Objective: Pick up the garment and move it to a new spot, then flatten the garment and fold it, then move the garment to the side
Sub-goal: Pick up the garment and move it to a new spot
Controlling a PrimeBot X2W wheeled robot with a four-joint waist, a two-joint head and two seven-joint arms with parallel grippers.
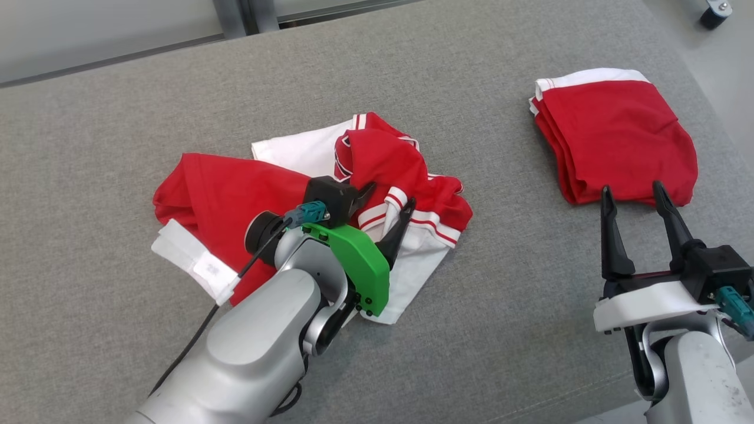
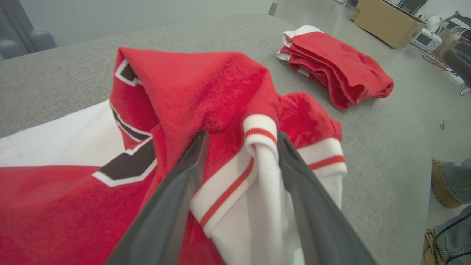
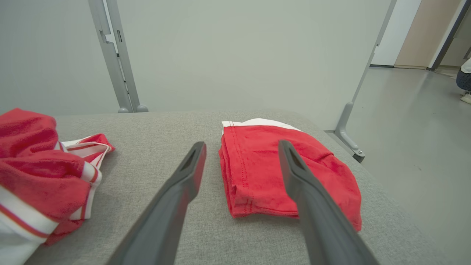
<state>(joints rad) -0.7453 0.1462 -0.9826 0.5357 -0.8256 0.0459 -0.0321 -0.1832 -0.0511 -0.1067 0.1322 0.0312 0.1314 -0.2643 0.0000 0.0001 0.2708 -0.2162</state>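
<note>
A crumpled red and white garment (image 1: 224,188) lies heaped on the grey fabric-covered table (image 1: 471,88), just toward nine o'clock of the head view's centre. Its white panels spread out toward twelve and five o'clock of the heap, and a white hem with a label sits at its eight o'clock edge.

The left arm comes in from seven o'clock. The left gripper (image 1: 386,203) rests over the heap's three o'clock side, with its fingers pointing toward one o'clock. In the left wrist view its jaws stand apart, released, and an upright fold of white cuff with red stripes (image 2: 259,140) stands between them. The fold seems to brush the finger (image 2: 298,173) at its three o'clock side, though the angle is too close to be sure, and neither finger pinches it. A dark number outlined in white (image 2: 128,165) shows on the red cloth at nine o'clock.

A folded red garment (image 1: 618,135) with a white edge lies at two o'clock of the head view, well apart from the heap. The right gripper (image 1: 633,194) sits at four o'clock with its jaws wide and empty, and its tips are just at the six o'clock edge of the fold.

Beyond the table, the left wrist view shows a person's jeans and tan shoe (image 2: 447,182) at four o'clock and a cardboard box (image 2: 386,20) at one o'clock.
</note>
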